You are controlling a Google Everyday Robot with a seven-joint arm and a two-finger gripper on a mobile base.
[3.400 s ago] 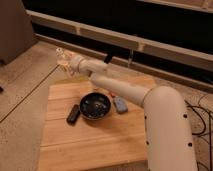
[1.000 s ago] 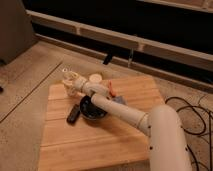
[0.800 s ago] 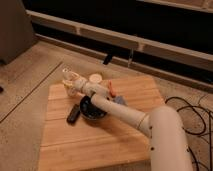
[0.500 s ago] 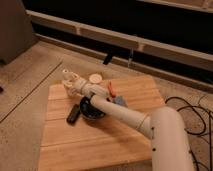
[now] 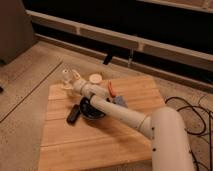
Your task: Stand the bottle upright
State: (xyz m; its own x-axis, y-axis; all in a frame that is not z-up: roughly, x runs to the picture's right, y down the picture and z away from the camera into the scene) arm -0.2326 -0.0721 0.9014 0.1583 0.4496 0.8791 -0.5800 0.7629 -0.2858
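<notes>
Cream bottle upright at table corner — claw spread apart beside it.

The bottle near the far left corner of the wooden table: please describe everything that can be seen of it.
The bottle is small, slim and pale cream-white, roughly cylindrical, with a plain look like plastic. It appears to stand upright near the far left corner of the wooden table, well apart from the dark bowl. The gripper is right at it, fingers spread wide on either side; whether they touch it cannot be told. No cap or label can be made out.
</notes>
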